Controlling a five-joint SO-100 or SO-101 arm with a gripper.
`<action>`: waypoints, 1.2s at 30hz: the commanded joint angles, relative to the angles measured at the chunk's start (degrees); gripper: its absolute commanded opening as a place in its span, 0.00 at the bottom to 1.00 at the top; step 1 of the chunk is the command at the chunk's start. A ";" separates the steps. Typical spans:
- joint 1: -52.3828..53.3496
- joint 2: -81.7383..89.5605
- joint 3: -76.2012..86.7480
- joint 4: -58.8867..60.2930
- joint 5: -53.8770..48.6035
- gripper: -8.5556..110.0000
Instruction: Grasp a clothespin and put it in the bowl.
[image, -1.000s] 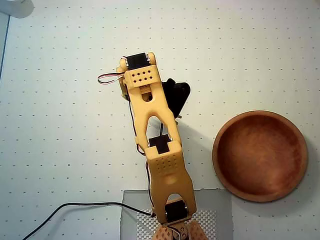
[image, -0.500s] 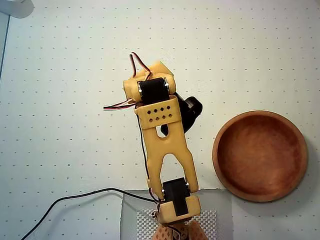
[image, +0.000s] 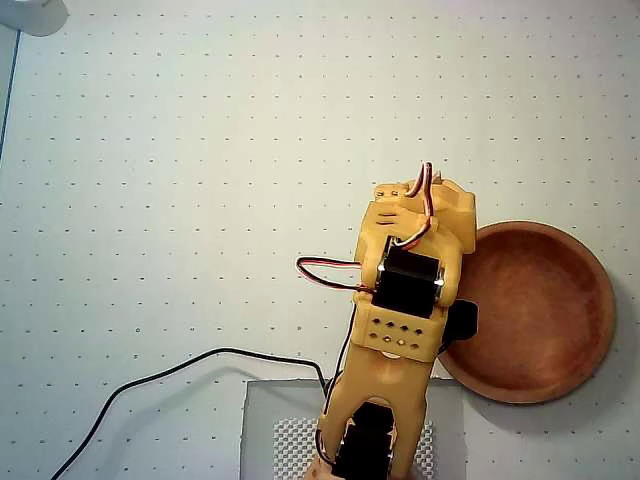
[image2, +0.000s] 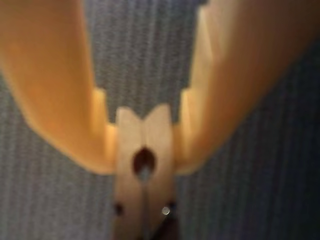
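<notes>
My fingers (image2: 144, 150) clamped on the clothespin (image2: 144, 165); my arm beside the bowl (image: 545, 320) on the dotted worktop (image: 150, 200)

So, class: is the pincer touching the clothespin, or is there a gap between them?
Touching. The wrist view shows the pincer with its two orange fingers pressed against both sides of the wooden clothespin, with no gap visible.
</notes>
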 joint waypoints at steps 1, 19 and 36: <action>7.82 1.67 -0.44 -0.26 0.62 0.05; 17.67 -1.05 19.69 -0.79 -0.18 0.05; 24.17 -10.81 16.52 -0.62 -0.18 0.05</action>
